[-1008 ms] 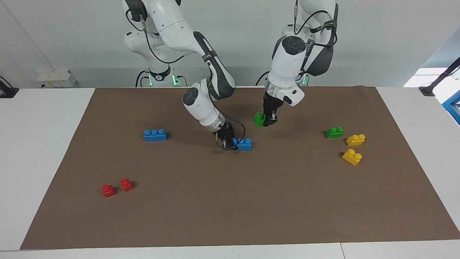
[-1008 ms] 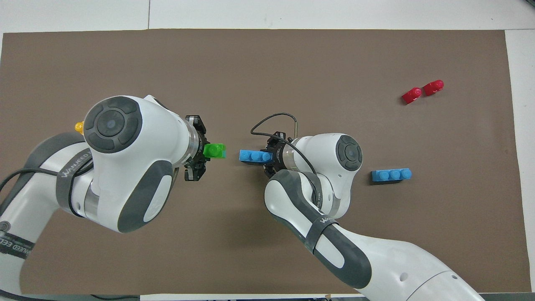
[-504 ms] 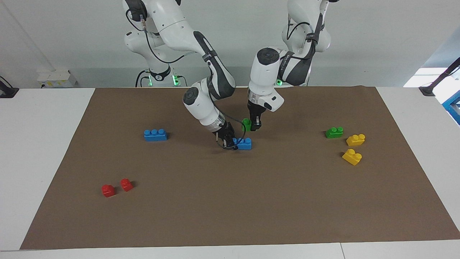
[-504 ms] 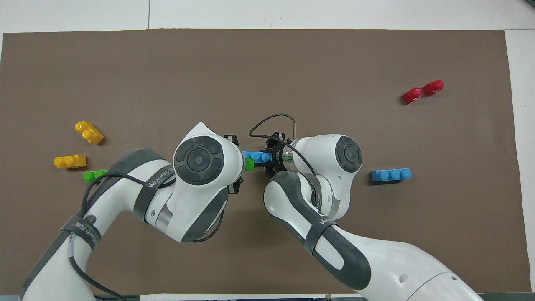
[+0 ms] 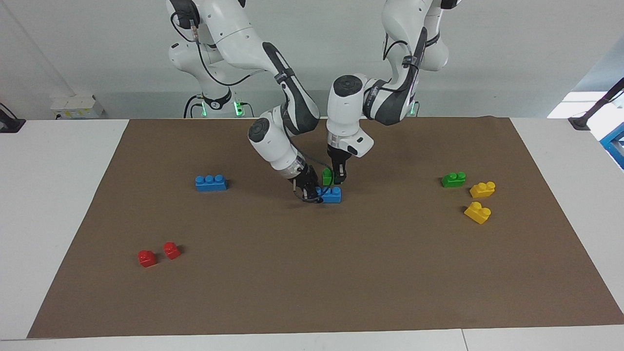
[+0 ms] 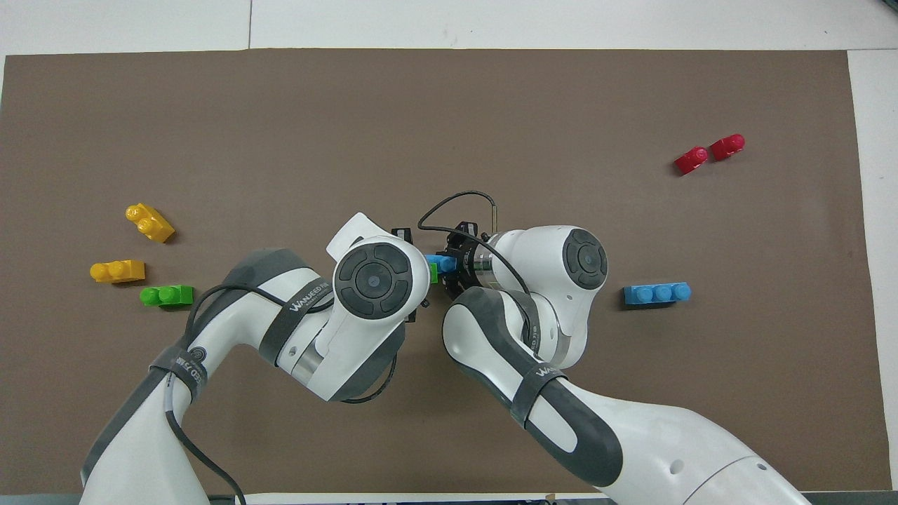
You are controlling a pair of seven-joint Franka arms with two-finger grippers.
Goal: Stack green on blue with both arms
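A white table [image 5: 58, 195] carries a brown mat [image 5: 312, 273]. On the mat lie a blue three-stud brick [image 5: 210, 183] toward the right arm's end, two red one-stud bricks [image 5: 158, 254], a green two-stud brick [image 5: 453, 179] and two yellow two-stud bricks [image 5: 480, 201] toward the left arm's end, and a second blue brick [image 5: 332, 195] mid-mat.

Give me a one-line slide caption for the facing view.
Left gripper lowers a green brick onto the blue brick that the right gripper steadies on the brown mat.
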